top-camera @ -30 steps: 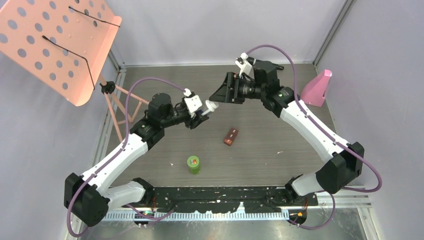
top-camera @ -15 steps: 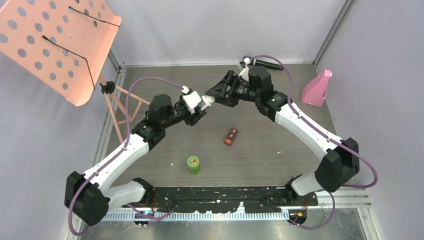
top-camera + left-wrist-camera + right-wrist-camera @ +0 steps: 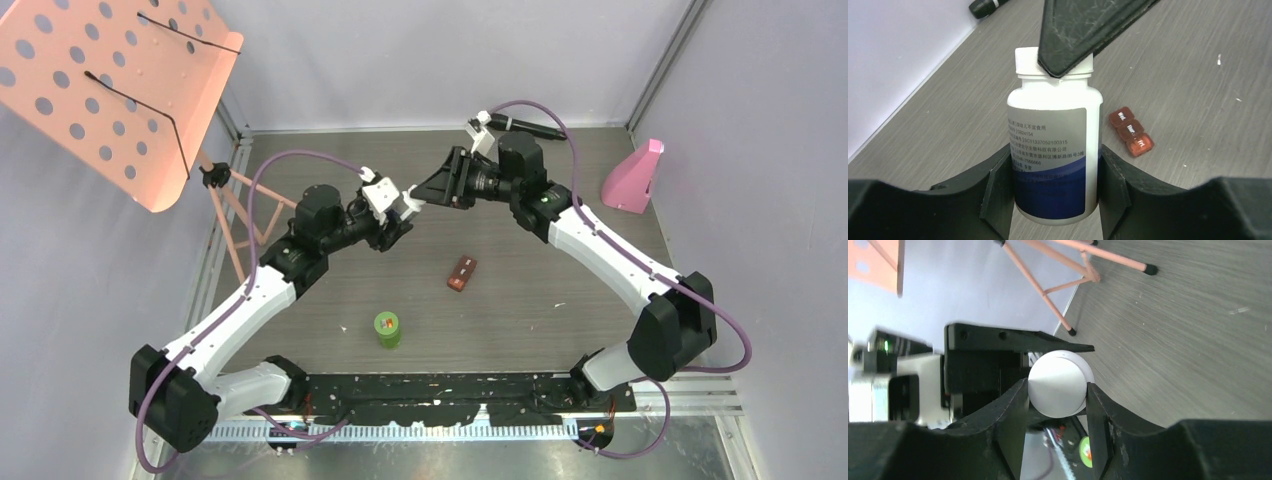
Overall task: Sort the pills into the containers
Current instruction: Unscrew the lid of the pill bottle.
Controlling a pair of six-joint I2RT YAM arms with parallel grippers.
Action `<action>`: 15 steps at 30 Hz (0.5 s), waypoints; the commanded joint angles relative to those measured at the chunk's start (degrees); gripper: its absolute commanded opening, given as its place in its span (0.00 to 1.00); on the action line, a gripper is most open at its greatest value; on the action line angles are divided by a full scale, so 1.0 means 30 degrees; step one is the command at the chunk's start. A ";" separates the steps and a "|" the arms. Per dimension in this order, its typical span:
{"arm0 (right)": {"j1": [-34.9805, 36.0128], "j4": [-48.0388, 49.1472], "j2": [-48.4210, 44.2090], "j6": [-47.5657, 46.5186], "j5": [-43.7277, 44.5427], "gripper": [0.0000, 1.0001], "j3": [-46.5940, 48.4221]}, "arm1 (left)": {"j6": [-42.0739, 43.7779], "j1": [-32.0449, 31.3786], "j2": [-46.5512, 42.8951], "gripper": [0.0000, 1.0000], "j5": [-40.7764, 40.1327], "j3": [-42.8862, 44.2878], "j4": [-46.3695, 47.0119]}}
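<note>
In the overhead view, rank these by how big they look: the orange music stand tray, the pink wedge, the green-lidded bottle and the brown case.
1. The music stand tray, largest by far, though raised nearer the camera.
2. The pink wedge.
3. The green-lidded bottle and the brown case: about alike, so unranked.

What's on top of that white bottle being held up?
A white cap, clamped by the right pincer. Inside the white bottle, contents are hidden by opaque walls.
</note>
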 commanded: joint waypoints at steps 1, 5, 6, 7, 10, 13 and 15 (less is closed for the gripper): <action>-0.0505 0.4142 -0.0187 -0.6347 -0.5285 0.05 -0.0377 | -0.0574 -0.0038 -0.0645 0.00 0.3046 0.1147 -0.2117; -0.1299 0.7190 -0.0179 -0.8491 -0.9319 0.06 -0.0986 | 0.0191 0.0165 -0.0970 0.00 0.6715 0.1123 -0.3186; -0.1501 0.7149 -0.0118 -0.9226 -0.9702 0.05 -0.0907 | 0.0465 0.0250 -0.0991 0.00 0.7667 0.1152 -0.3456; -0.1573 0.7052 -0.0107 -0.9573 -1.0531 0.06 -0.0738 | 0.0759 0.0324 -0.1016 0.00 0.8705 0.1204 -0.3790; -0.1810 0.6601 -0.0325 -1.1145 -1.1497 0.06 -0.0417 | 0.1368 0.0522 -0.0985 0.00 1.1187 0.1504 -0.4466; -0.1925 0.5724 -0.0501 -1.2080 -1.2495 0.05 -0.0086 | 0.1385 0.0783 -0.0875 0.00 1.3215 0.1758 -0.4493; -0.1937 0.4826 -0.0668 -1.2501 -1.2620 0.06 0.0294 | 0.1216 0.0933 -0.0549 0.00 1.4139 0.2222 -0.4668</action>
